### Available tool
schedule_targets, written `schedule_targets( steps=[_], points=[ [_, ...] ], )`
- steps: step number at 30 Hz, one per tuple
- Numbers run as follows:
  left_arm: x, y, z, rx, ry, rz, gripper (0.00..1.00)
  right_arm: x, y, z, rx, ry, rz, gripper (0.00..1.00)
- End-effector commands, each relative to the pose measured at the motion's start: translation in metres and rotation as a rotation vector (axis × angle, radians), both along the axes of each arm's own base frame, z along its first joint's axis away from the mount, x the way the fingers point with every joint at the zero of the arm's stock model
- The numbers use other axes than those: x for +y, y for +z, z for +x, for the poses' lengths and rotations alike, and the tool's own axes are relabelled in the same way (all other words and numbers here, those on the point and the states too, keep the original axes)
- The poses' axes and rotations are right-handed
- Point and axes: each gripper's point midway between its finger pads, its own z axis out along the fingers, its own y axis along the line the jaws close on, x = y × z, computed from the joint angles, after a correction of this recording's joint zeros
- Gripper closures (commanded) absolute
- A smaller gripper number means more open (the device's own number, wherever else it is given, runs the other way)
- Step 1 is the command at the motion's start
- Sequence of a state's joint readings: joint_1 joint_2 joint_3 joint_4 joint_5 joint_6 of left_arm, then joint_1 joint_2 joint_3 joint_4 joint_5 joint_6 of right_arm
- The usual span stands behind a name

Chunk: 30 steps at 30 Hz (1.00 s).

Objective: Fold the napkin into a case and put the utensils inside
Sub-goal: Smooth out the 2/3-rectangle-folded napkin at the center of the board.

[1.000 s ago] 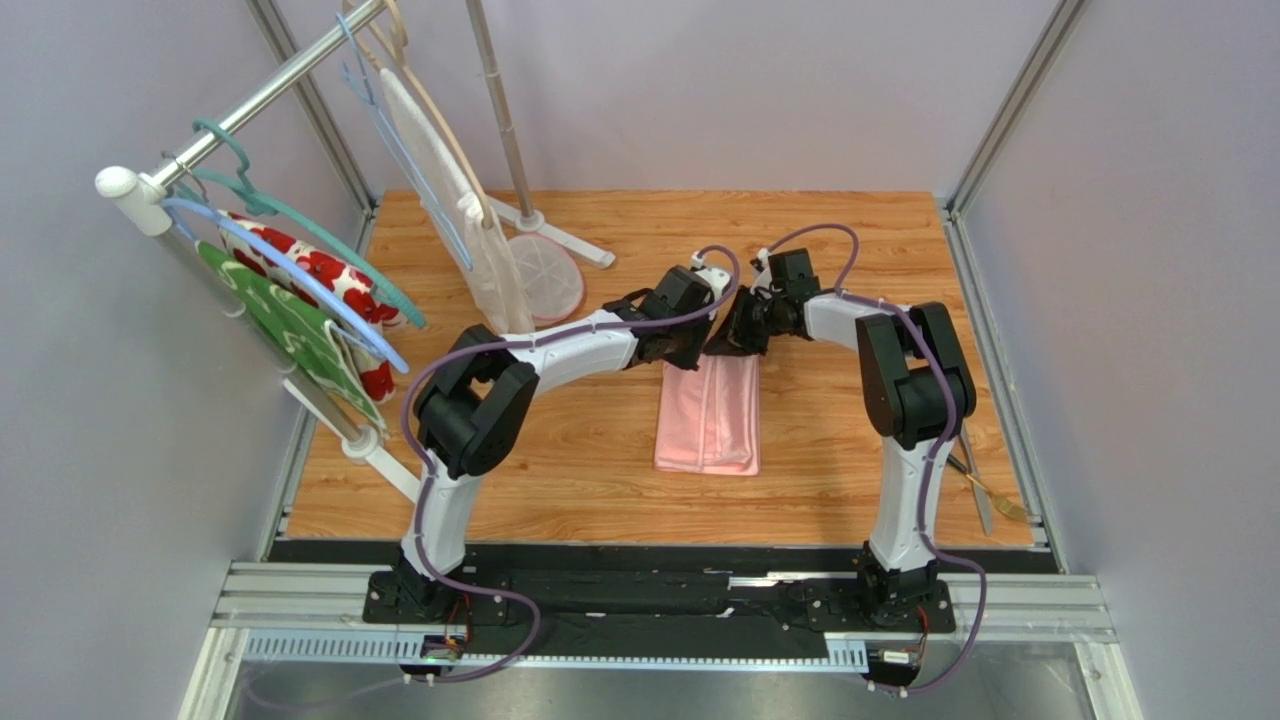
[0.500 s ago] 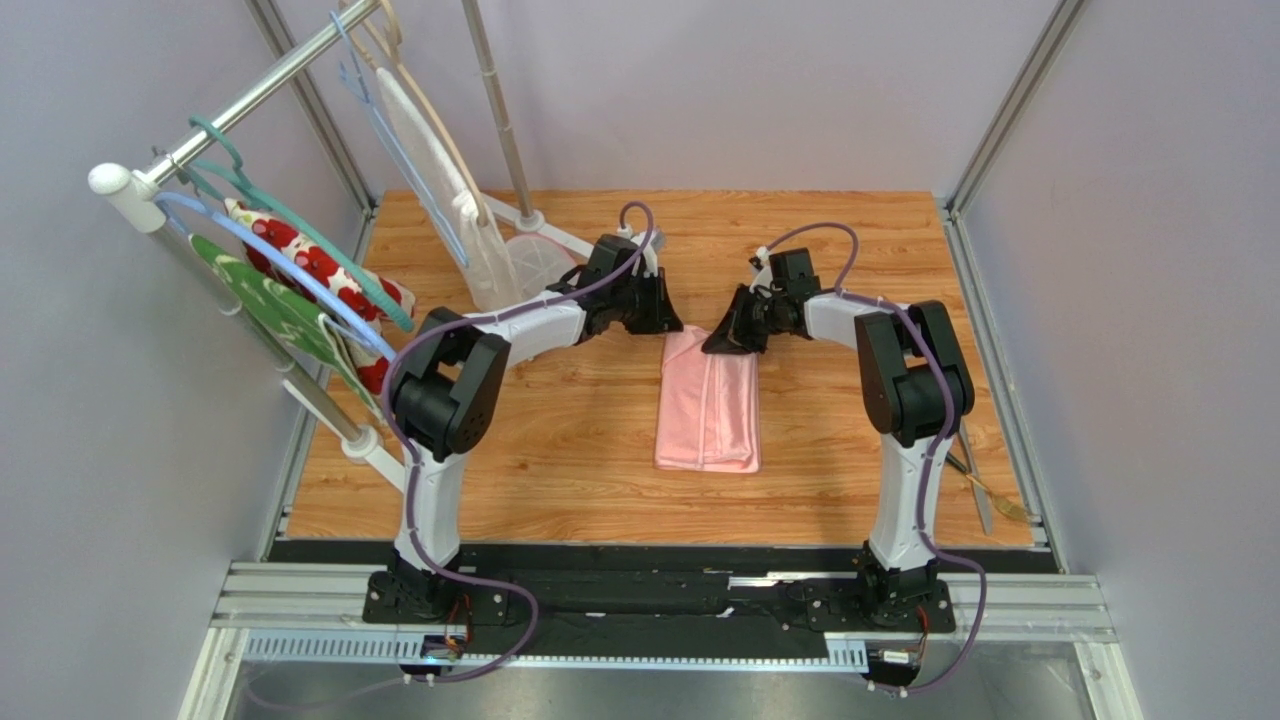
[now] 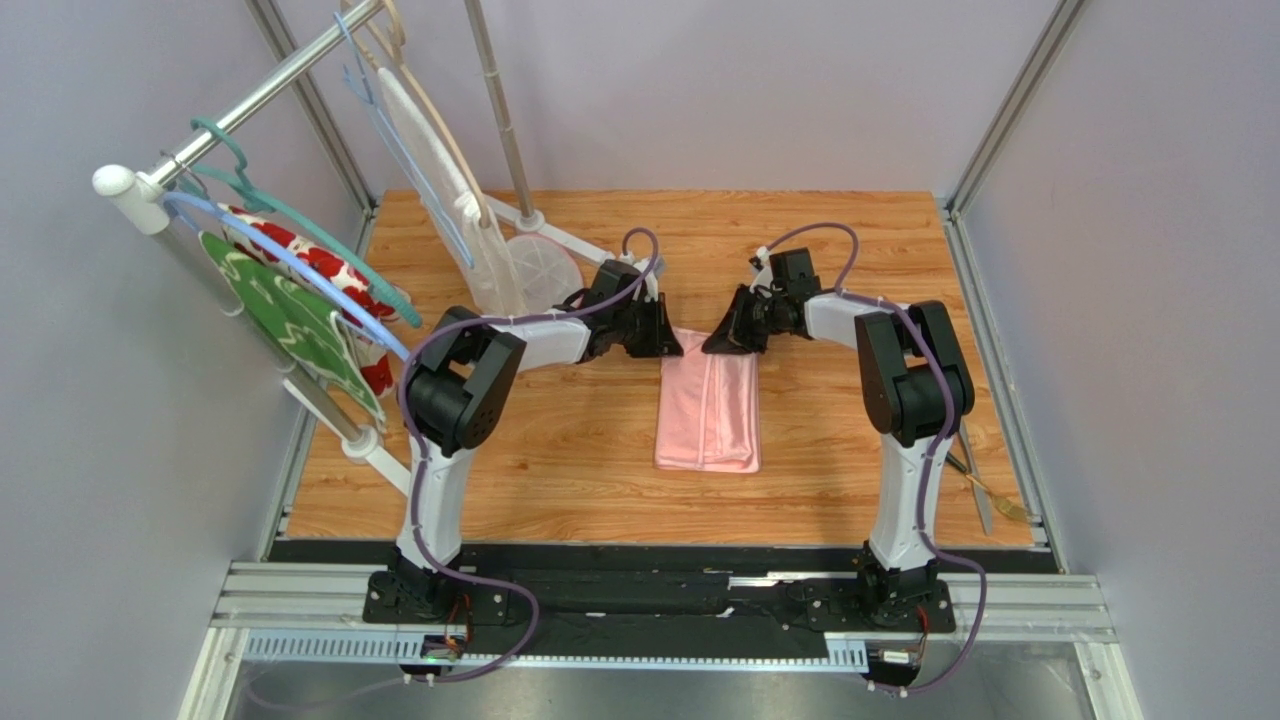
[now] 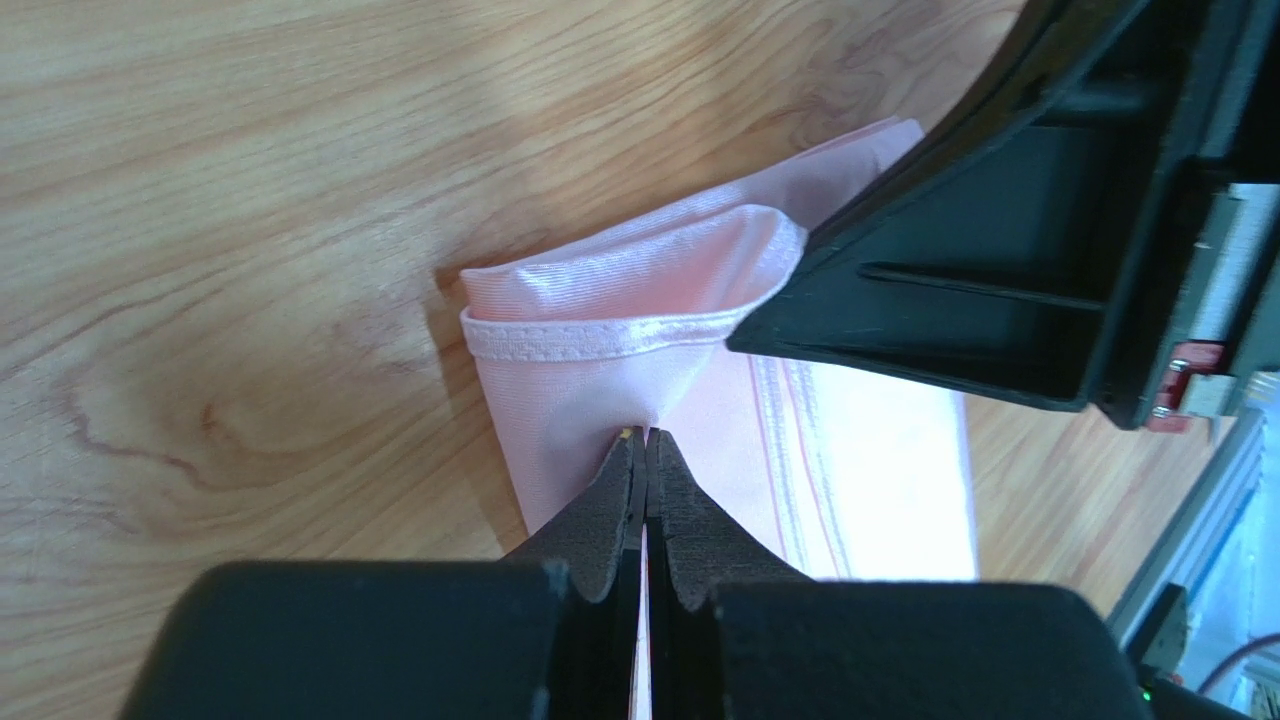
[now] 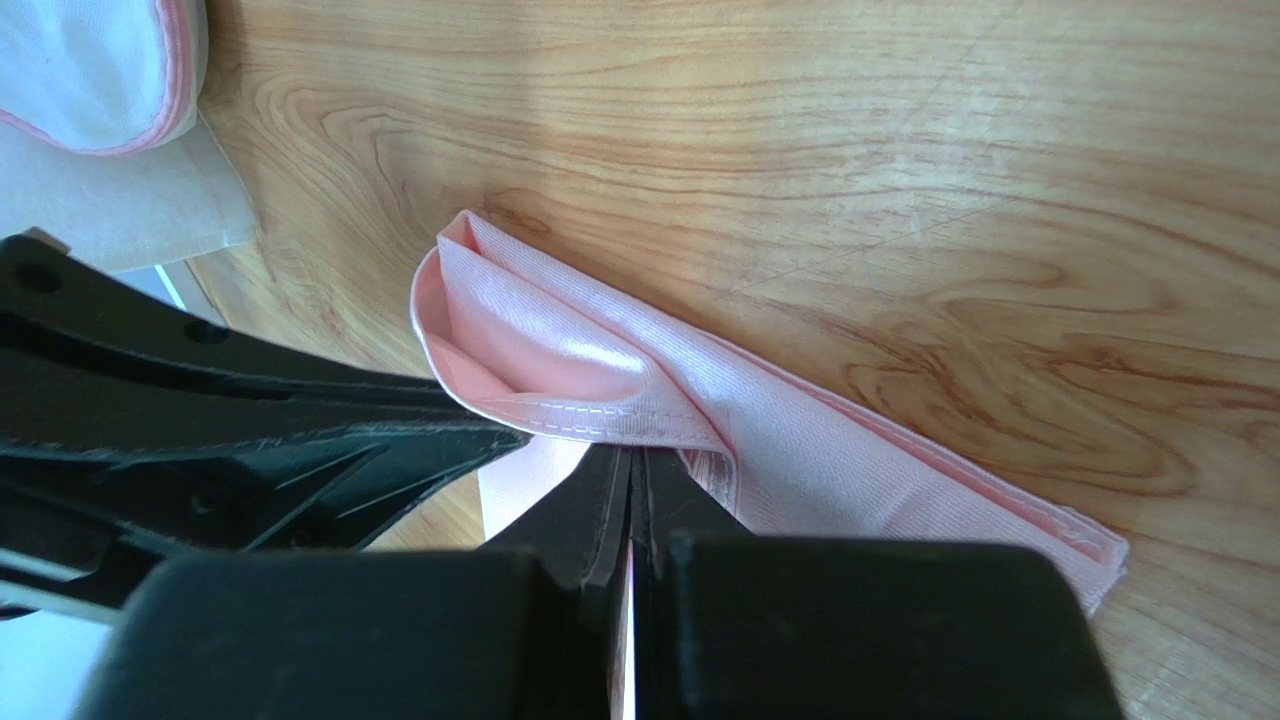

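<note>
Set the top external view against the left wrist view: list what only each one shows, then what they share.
Only the top external view: the utensils at the right edge of the table, the rack with the green cloth and flowered cloth, and the napkin at full folded length. Only the left wrist view: the left tool shut on the napkin's top layer, below a stitched hem bowed open. Both: the pink napkin, the wooden table, and the right tool at the napkin's far end.

You could read no text, label, brand, number or sign on anything in these views.
</note>
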<state>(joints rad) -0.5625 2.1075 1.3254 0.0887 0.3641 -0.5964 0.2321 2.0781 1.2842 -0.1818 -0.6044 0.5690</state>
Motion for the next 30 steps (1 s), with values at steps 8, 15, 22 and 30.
schedule_targets(
  steps=[8, 15, 22, 30],
  points=[
    [-0.003, -0.014, -0.011, 0.072, 0.002, 0.06, 0.97, 0.0, 0.03, 0.008, -0.064, 0.004, -0.002, 0.86],
    [-0.01, -0.008, -0.008, 0.067, -0.007, 0.044, 0.97, 0.021, 0.072, 0.006, -0.108, 0.028, 0.09, 0.81],
    [-0.013, -0.002, -0.005, 0.057, 0.0, 0.047, 0.97, 0.043, 0.051, 0.009, -0.056, 0.032, 0.151, 0.91],
    [-0.011, -0.01, -0.008, 0.085, 0.015, 0.06, 0.97, 0.024, 0.013, 0.03, -0.029, -0.012, 0.096, 0.93]
  ],
)
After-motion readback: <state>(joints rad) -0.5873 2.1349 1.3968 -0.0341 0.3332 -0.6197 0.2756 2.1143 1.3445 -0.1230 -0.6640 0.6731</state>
